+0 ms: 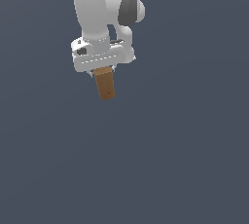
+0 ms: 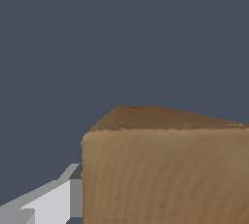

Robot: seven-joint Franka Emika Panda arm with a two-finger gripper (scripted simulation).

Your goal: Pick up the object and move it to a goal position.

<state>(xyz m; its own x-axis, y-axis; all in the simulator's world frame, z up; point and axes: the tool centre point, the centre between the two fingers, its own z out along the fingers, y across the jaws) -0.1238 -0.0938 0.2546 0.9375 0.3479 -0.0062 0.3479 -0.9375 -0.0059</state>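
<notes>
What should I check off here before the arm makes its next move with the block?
1. Small tan-brown wood-like rectangular block sits in the white claw: ok.
2. Block hangs clear of anything beneath: ok in the exterior view.
3. Block held straight: not ok, slightly tilted.
4. Claw finger touches the block's side: ok in the wrist view.
5. Goal position visible: cannot tell, no marker shows.

pretty flat, even sim lighting, kinda dim overall against the dull slate background. no cast shadows or glare anywhere. edges look a bit jaggy and low-res, and the block (image 2: 165,169) texture up close is soft and smeary.
</notes>
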